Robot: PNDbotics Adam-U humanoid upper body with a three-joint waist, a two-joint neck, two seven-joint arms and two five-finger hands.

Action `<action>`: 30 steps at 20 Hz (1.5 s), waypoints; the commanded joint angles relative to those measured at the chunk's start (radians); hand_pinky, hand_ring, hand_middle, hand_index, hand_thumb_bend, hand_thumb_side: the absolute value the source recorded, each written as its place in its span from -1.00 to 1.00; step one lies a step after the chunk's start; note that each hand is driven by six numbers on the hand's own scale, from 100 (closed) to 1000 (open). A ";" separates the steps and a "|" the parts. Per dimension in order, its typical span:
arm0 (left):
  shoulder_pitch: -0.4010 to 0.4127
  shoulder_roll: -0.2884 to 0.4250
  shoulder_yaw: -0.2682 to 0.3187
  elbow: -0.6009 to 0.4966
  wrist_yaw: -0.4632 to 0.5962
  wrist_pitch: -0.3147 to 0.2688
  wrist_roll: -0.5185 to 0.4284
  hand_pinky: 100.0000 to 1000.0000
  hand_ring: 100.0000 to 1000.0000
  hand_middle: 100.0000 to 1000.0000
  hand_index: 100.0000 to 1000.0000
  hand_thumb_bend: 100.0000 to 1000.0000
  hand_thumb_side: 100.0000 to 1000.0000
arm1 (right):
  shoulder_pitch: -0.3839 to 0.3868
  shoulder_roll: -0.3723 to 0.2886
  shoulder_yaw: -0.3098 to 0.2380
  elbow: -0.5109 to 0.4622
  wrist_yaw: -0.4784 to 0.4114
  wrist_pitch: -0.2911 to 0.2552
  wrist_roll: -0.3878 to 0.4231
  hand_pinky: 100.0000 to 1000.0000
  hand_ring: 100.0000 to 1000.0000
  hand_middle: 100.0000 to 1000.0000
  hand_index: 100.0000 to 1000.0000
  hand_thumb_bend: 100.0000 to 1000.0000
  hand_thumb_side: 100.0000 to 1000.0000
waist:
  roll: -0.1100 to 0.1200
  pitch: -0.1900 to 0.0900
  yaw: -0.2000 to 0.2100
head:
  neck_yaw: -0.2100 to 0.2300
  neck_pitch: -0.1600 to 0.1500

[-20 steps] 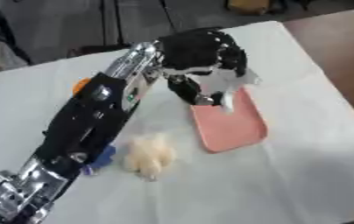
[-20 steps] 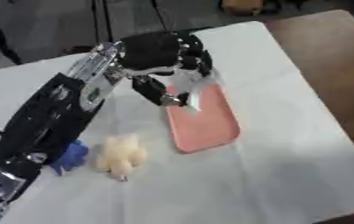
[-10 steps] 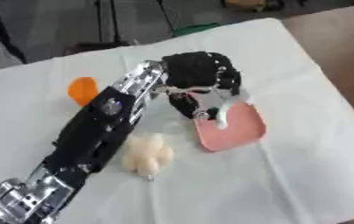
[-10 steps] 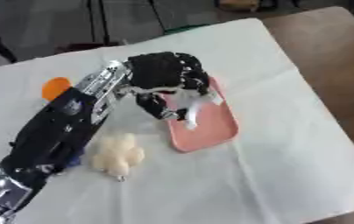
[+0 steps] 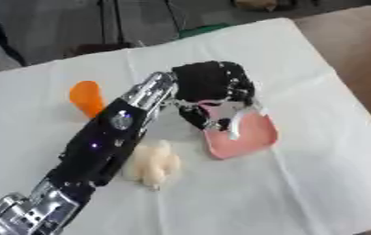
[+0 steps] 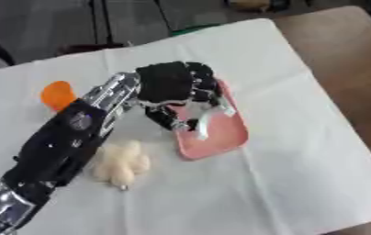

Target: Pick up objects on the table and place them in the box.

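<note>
An orange object (image 5: 87,97) lies at the left of the white table (image 5: 317,174), a cream lump (image 5: 152,164) nearer. The left hand (image 5: 210,87) curls its fingers over the pink tray.

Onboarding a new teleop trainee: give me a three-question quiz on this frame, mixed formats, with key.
1. True or false: the left hand is over the pink tray.
2. Which lies nearest the robot? A) orange object B) cream plush C) pink tray
3. Fill in: the table is covered by a ___ cloth.

Key: 1 true; 2 B; 3 white.
</note>
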 commanded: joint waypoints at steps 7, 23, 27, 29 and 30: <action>-0.007 0.019 0.005 -0.003 -0.039 -0.084 -0.127 0.80 0.66 0.70 0.88 -0.52 -0.48 | -0.006 -0.011 -0.009 -0.017 -0.002 -0.003 0.003 -0.01 -0.06 0.58 0.37 -1.00 0.49 | -0.012 -0.016 0.004 | -0.004 -0.016; -0.002 0.098 0.100 -0.180 0.160 0.009 -0.104 0.79 0.68 0.73 0.98 0.17 0.02 | 0.001 -0.010 -0.015 -0.014 -0.004 -0.007 0.003 0.00 -0.06 0.58 0.37 -1.00 0.49 | -0.023 -0.020 0.019 | -0.010 -0.017; 0.036 0.165 0.186 -0.283 0.411 0.109 -0.129 0.68 0.60 0.64 0.92 -0.14 -0.14 | 0.008 -0.012 -0.022 -0.012 -0.003 -0.009 -0.003 0.00 -0.06 0.58 0.37 -1.00 0.49 | -0.030 -0.024 0.041 | -0.022 -0.011; 0.066 0.189 0.252 -0.345 0.590 0.210 -0.117 0.55 0.53 0.54 0.84 -0.42 -0.19 | 0.013 -0.015 -0.026 -0.011 -0.002 -0.010 -0.007 0.00 -0.06 0.58 0.37 -1.00 0.49 | -0.034 -0.026 0.058 | -0.030 -0.007; 0.084 0.201 0.278 -0.382 0.686 0.262 -0.104 0.42 0.45 0.46 0.77 -0.49 -0.14 | 0.015 -0.015 -0.028 -0.011 -0.002 -0.010 -0.009 0.00 -0.06 0.58 0.37 -1.00 0.49 | -0.036 -0.027 0.065 | -0.033 -0.005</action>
